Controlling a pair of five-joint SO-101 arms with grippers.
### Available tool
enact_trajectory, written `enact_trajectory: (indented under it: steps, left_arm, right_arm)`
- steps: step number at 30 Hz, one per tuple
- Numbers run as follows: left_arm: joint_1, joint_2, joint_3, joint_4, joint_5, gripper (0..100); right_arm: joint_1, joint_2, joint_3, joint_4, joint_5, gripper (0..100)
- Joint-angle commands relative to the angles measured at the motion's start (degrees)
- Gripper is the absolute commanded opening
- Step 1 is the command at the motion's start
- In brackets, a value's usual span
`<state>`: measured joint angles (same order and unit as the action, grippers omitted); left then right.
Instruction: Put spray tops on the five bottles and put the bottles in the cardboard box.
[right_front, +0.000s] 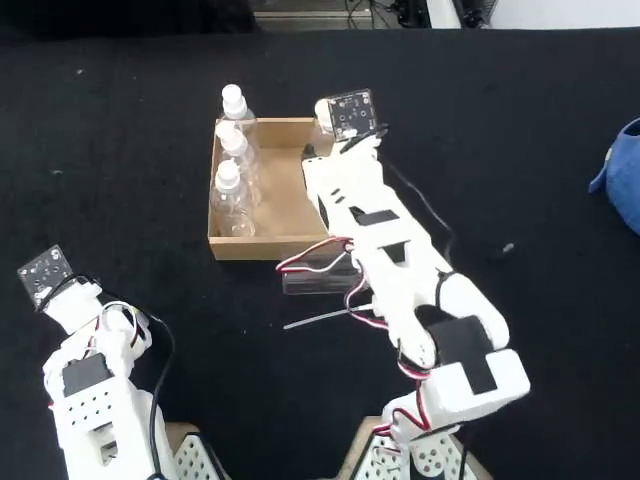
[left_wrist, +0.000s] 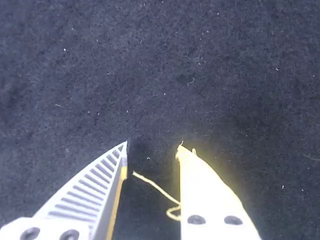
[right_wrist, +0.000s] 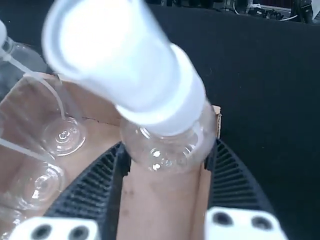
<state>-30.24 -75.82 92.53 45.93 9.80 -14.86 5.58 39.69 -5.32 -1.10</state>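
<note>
black table (right_front: 520, 110) | right end effector (right_wrist: 166, 146) grips bottle (right_wrist: 150, 100) | left end effector (left_wrist: 152, 147) empty | perhaps blue cap (right_front: 622, 175)

Black cloth (right_front: 120, 130) over whole table, flecked with lint; blue rounded item (right_front: 622, 180) at right edge, partly cut off; dark cables (right_front: 375, 10) along far edge beyond cloth; small pale speck (right_front: 508, 247) on cloth, right of centre.

Three bottles (right_front: 233, 150) in cardboard box (right_front: 268, 247), right arm (right_front: 372, 222) above
</note>
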Motion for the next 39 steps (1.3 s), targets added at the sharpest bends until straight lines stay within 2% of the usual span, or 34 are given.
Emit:
enact_trajectory:
  steps: [1, 7, 26, 32, 39]
  left_arm:
    - [-0.31, -0.79, -0.48, -1.05, 0.0, 3]
    - [-0.31, -0.79, -0.48, -1.05, 0.0, 3]
    - [-0.31, -0.79, -0.48, -1.05, 0.0, 3]
    - [-0.31, -0.79, -0.48, -1.05, 0.0, 3]
    - [-0.31, -0.79, -0.48, -1.05, 0.0, 3]
  right_arm:
    - [1.14, 0.48, -5.49, 2.99, 0.18, 17.4]
    - [1.23, 3.03, -10.51, 8.0, 0.18, 17.4]
    - [0.97, 3.82, -11.21, 8.44, 0.09, 17.7]
    - [0.97, 3.82, -12.97, 13.27, 0.09, 17.7]
    - [0.88, 3.82, -13.05, 13.19, 0.09, 17.7]
